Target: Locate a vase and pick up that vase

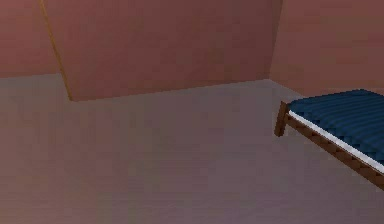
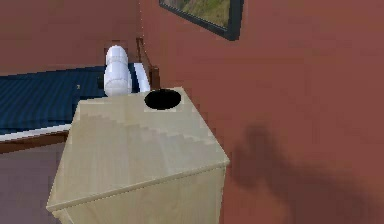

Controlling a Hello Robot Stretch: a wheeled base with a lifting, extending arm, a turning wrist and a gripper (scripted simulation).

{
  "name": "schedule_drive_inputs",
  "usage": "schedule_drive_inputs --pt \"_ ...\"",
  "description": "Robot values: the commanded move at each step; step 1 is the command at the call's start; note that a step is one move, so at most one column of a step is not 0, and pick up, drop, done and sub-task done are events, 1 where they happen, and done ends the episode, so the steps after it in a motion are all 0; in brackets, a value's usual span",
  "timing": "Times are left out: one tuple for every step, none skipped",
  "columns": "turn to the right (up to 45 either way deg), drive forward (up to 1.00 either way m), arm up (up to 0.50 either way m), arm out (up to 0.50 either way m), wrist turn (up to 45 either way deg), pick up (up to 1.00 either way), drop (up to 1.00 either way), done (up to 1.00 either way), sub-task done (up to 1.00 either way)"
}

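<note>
Floor point(image 1: 150, 160): a plain grey-brown floor is seen nearest in the forward view, smooth and bare.
Bench point(image 2: 140, 150): a pale wooden, block-shaped bench is seen nearest in the arm side view, with a flat top and faint grain; its base is cut off by the bottom edge.
Black disc point(image 2: 162, 98): a flat, round, matt black shape is seen at the bench's far edge; whether it is a dish, a hole or something else cannot be told.
Bed point(image 2: 40, 95): a dark blue ribbed cover is laid on a brown wooden frame beyond the bench; a corner of it point(image 1: 340, 118) is cut off at the forward view's right edge.
White shape point(image 2: 117, 70): a smooth, white, rounded upright form is seen at the bed's head end, beside a brown wooden post point(image 2: 143, 58); what it is cannot be made out.
Walls point(image 1: 160, 50): terracotta, untextured walls are met at a corner.
Framed picture point(image 2: 205, 15): a dark-framed picture is hung on the right-hand wall, cropped by the top edge.
Vase: its place cannot be told from these shapes.
Pincer: its state cannot be told.
</note>
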Motion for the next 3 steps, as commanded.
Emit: schedule_drive_inputs --pt "0.0 0.0 0.5 0.0 0.0 0.0 0.0 0.0 0.0" --pt "0.0 0.0 0.38 0.0 0.0 0.0 0.0 0.0 0.0" --pt "0.0 0.0 0.0 0.42 0.0 0.0 0.0 0.0 0.0"
